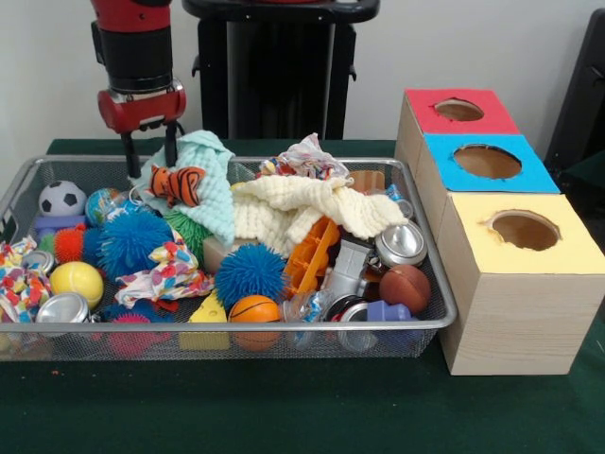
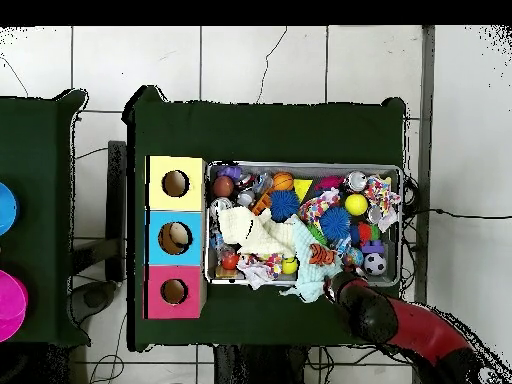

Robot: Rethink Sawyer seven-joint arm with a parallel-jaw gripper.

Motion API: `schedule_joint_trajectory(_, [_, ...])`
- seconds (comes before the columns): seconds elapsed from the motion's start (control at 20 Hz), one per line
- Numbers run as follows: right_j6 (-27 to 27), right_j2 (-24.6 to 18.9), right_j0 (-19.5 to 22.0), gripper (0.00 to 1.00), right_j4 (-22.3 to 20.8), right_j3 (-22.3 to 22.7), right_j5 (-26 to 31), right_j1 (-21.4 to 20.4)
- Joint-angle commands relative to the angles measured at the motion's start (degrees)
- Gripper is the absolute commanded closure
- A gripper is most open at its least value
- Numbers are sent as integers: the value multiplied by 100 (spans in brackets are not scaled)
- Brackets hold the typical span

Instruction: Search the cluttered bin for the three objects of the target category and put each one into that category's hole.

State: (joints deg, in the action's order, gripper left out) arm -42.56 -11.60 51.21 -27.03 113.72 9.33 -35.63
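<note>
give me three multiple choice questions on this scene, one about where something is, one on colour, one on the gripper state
1. Where does the tiger lie?
A. in the wire bin, on a mint cloth
B. inside the red hole
C. on the table beside the box

2. Which hole surround is farthest from the front camera?
A. yellow
B. blue
C. red

3. How is the gripper?
A. shut on the tiger
B. open, holding nothing
C. shut on a ball

Answers: 1 A, the striped plush rests on the cloth in the bin. 2 C, the red hole sits at the box's far end. 3 B, the fingers stand apart just left of the tiger.
</note>
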Motion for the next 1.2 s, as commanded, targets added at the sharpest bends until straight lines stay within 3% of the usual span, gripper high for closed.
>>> schedule_joint_trajectory(0.05, [-1487,65,133,0,98,-56,-564,521])
schedule_joint_trajectory(1.2, [-1274,-116,-168,0,953,-543,16,477])
